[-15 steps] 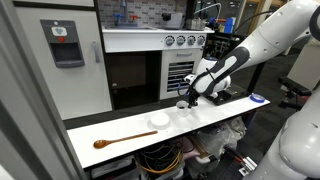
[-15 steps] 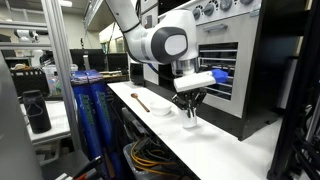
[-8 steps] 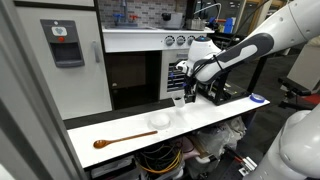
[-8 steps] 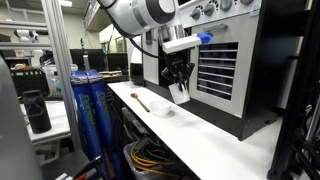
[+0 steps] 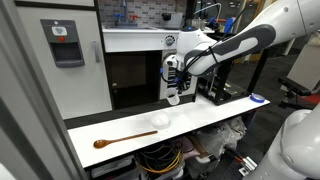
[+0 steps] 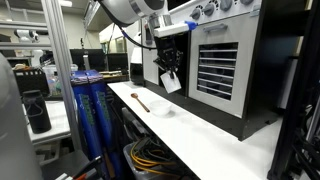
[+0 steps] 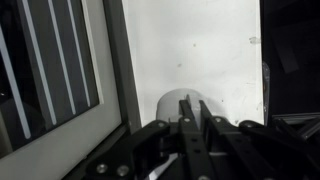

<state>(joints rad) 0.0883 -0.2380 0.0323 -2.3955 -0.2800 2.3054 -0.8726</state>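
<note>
The jaws are closed, pinched on a small white cup [image 5: 173,97], and it hangs in the air just right of the middle of the frame, well clear of the tabletop [image 5: 110,130]. In an exterior view the white cup [image 6: 172,82] dangles at a tilt below the fingers: the grip seems to sit on its upper edge, so the body swings free underneath. In the wrist view the fingers run up from the bottom edge, and a pale rounded shape between them is probably that cup [image 7: 175,104], though it is too dim to be sure.

Moving outward, the arm [image 5: 240,45] reaches in from the upper right. Below and slightly left of the cup, a white bowl [image 5: 158,120] rests flat on the tabletop, apart from it. Further toward the lower left lies a wooden spoon [image 5: 125,139], flat and lengthwise along the surface. At the far right end sits a blue disc [image 5: 258,98]. Behind it all stands a toy stove [image 5: 150,40], its dark oven opening [image 5: 135,80] facing the tabletop.
</note>
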